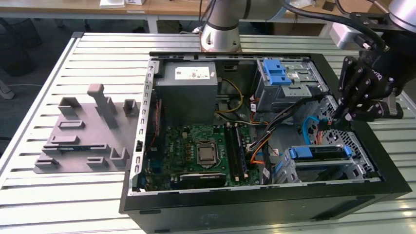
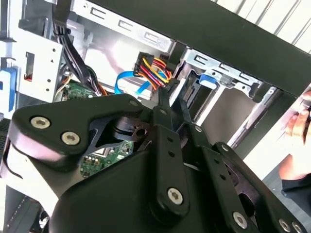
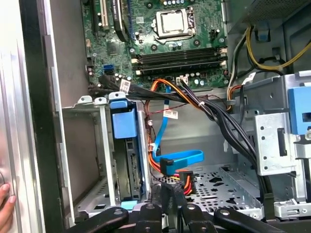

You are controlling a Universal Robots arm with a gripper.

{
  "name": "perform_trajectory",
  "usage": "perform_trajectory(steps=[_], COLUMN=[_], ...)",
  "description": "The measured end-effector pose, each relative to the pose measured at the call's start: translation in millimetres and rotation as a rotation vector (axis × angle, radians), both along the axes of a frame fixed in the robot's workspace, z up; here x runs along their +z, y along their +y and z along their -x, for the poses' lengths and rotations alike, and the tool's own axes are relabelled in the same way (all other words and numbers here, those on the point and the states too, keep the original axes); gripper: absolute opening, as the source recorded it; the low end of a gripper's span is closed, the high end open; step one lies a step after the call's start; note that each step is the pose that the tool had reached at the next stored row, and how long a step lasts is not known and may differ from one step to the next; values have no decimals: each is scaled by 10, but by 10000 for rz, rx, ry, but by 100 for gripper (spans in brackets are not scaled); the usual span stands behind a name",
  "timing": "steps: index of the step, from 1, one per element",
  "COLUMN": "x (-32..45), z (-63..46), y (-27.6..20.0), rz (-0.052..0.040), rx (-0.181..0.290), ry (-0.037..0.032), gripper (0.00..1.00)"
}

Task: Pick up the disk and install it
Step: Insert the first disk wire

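The disk [image 1: 318, 152] sits in the lower drive cage [image 1: 354, 170] at the corner of the open computer case [image 1: 260, 204], its blue rail facing up. In the first wrist view the disk [image 3: 128, 167] stands edge-on under its blue tab, between the cage walls [image 3: 92, 145]. My gripper [image 1: 333, 122] hangs inside the case beside that cage, apart from the disk. Its fingers are close together, with the tips against a connector with red, yellow and black wires [image 3: 185, 183]. In the second wrist view the gripper [image 2: 170, 94] points at the same wire bundle [image 2: 153, 68]. Whether it pinches the connector is unclear.
A blue flat cable [image 3: 182, 158] and black cables [image 3: 228, 126] cross the space by the gripper. The blue-latched cage [image 1: 281, 73], grey power supply [image 1: 188, 87] and motherboard [image 1: 195, 151] lie further in. A person's hand [image 3: 5, 204] rests outside the case. A grey fixture [image 1: 85, 131] lies at the exterior view's left.
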State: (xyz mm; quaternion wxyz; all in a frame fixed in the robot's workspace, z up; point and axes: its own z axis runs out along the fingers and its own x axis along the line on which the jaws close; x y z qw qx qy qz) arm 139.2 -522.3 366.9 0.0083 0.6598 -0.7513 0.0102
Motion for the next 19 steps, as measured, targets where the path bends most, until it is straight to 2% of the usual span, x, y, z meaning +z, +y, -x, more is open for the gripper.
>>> perform_trajectory(steps=[6, 10, 12, 15, 19], x=[-42, -73, -85, -99, -101], z=[-16, -17, -17, -19, -20], y=[18, 20, 29, 51, 104], rz=[15, 124, 144, 146, 173], rx=[-185, -258, -290, -330, -367], ry=[5, 4, 4, 5, 5], gripper=[24, 24, 24, 24, 24])
